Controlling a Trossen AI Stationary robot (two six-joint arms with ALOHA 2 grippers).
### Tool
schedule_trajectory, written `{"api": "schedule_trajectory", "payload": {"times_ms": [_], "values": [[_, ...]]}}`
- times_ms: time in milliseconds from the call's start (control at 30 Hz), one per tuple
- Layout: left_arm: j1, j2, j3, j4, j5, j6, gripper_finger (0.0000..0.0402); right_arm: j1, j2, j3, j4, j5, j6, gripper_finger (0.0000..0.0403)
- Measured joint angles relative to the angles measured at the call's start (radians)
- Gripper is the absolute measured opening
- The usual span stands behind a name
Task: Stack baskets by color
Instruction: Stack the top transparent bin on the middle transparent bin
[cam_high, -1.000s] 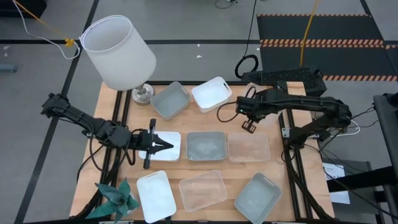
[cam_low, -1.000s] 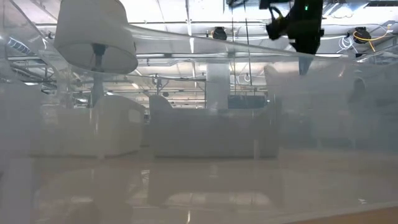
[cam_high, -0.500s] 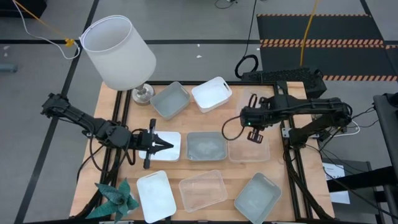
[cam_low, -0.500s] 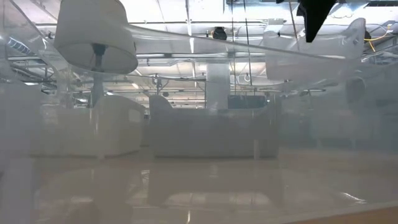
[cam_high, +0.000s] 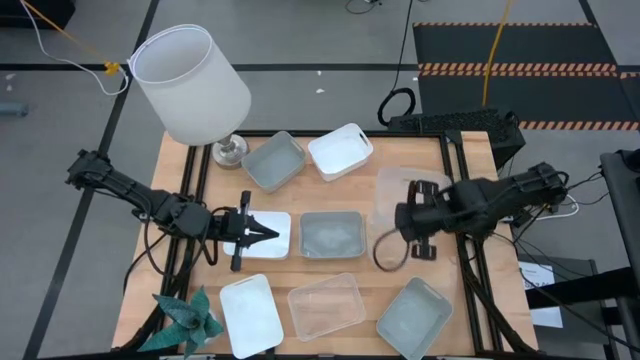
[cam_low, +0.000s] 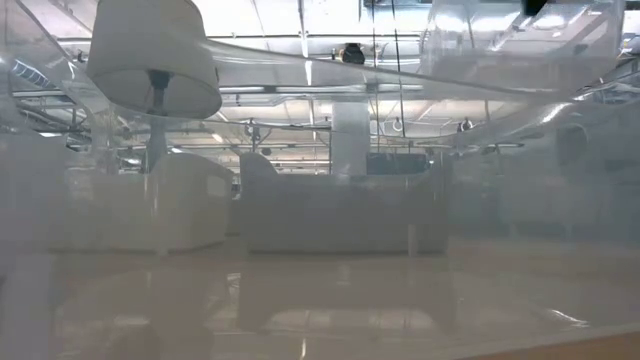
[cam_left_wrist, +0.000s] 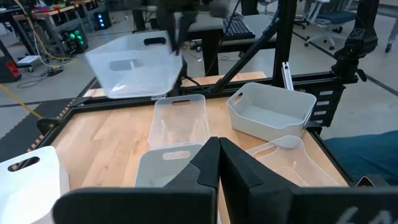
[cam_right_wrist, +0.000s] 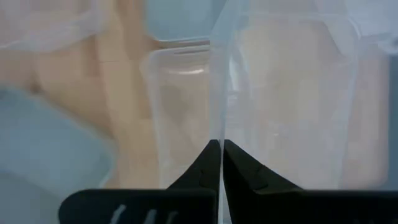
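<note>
My right gripper (cam_right_wrist: 221, 144) is shut on a clear basket (cam_left_wrist: 130, 68), which hangs in the air over the table's right half (cam_high: 395, 195). A second clear basket (cam_left_wrist: 177, 118) rests on its bottom on the table below it. My left gripper (cam_high: 262, 232) hovers shut and empty above a white basket (cam_high: 280, 238). The other baskets also sit on their bottoms. Two grey-blue ones (cam_high: 332, 235) (cam_high: 272, 160) and a white one (cam_high: 340, 150) are farther back. A white (cam_high: 250, 313), a clear (cam_high: 325, 305) and a grey-blue one (cam_high: 413, 318) stand near the front. My right gripper pinches the clear basket's rim (cam_left_wrist: 163, 45) on one long side, between its two fingers. The thin wall (cam_right_wrist: 219, 93) runs straight out from between them. The fingers (cam_left_wrist: 177, 31) come steeply from above. The basket hangs tilted below them, clear of the table.
A lamp with a large white shade (cam_high: 190, 85) stands at the table's far left corner. A teal folded figure (cam_high: 185, 320) lies at the near left corner. Black frame rails (cam_high: 460, 190) run along the right side. A keyboard (cam_high: 455, 125) lies beyond the right edge.
My right gripper, shut throughout, has risen and moved toward the table's near edge, rolling as it went. The clear basket has come up off the table with it and tipped, and it now hangs clear.
</note>
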Motion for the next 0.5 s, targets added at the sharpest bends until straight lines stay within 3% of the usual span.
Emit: {"api": "schedule_trajectory", "payload": {"times_ms": [500], "values": [[0.0,0.0,0.0,0.0,-0.001,0.0,0.001,0.136,0.116,0.139,0.001,0.001,-0.025,0.0]]}}
